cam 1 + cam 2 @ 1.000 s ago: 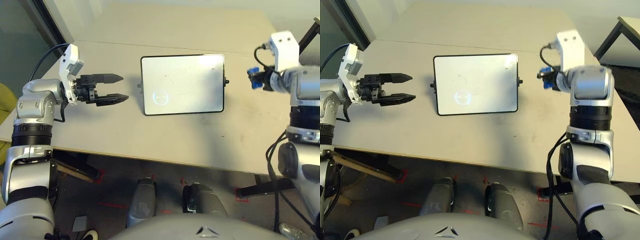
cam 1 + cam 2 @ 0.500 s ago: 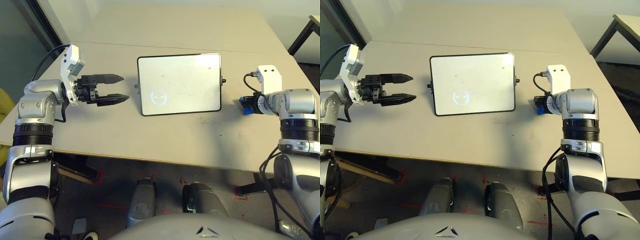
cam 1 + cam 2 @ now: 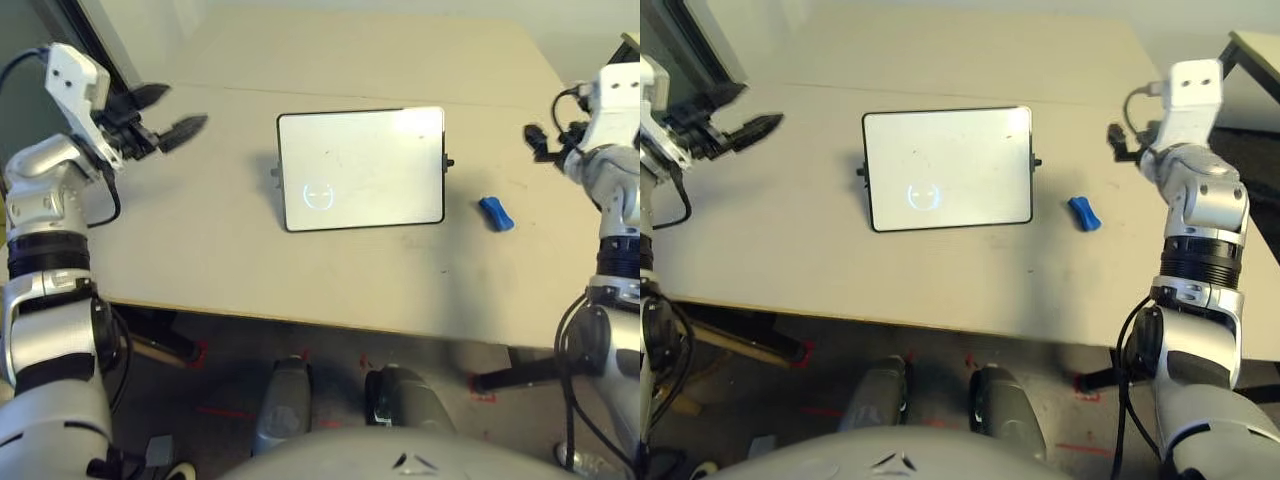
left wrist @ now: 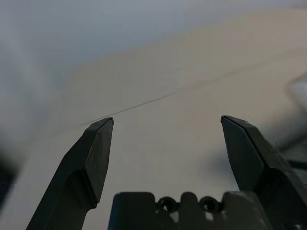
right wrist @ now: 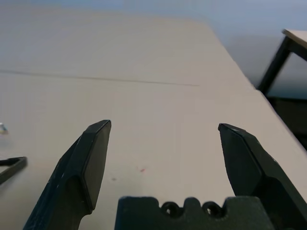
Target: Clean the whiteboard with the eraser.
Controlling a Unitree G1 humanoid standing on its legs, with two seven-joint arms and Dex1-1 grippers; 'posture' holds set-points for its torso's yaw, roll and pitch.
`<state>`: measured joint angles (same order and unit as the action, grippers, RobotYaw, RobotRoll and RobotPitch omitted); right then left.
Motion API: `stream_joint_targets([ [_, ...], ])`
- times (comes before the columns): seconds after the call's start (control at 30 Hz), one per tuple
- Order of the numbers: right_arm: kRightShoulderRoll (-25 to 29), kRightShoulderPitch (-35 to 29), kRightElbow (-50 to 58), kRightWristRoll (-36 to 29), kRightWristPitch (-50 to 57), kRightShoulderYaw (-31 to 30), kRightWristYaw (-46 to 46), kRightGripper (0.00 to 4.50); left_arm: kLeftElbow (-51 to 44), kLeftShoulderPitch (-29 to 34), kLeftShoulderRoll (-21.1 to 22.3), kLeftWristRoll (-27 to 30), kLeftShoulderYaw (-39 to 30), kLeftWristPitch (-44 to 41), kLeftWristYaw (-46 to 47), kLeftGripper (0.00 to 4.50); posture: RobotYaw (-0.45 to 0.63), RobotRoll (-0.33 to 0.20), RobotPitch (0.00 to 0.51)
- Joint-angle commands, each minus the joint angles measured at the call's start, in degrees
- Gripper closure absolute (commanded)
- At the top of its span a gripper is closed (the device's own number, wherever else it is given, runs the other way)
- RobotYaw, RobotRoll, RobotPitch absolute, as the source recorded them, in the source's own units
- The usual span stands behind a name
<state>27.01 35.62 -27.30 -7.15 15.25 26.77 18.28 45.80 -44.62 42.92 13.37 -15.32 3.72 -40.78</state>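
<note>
No readable text, labels or numbers anywhere here; the whiteboard [image 3: 361,168] only has a faint circular mark.

Bare table [image 3: 200,240] lies open all round the whiteboard [image 3: 362,168]; the eraser [image 3: 495,213] lies just right of it, unobstructed.
</note>
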Motion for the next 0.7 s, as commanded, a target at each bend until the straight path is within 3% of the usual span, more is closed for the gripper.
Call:
stream_joint_targets([
  [0.03,-0.1,-2.4,-5.2,1.0,-13.0,-0.4,-2.8,0.05,2.9,2.3,-1.9,-2.6,-1.4,4.3,9.4,0.00,0.30,0.000,0.063],
  [0.3,-1.7,-5.7,-13.2,1.5,-25.5,-2.0,-9.6,0.05,12.4,3.2,-4.0,-5.0,-2.6,9.5,24.5,0.00,0.30,0.000,0.062],
  [0.7,-3.0,-6.4,-18.6,-1.3,-29.6,-1.3,-14.8,0.05,18.0,-0.6,-7.0,-4.5,-3.0,9.9,26.1,0.00,0.28,0.000,0.071],
])
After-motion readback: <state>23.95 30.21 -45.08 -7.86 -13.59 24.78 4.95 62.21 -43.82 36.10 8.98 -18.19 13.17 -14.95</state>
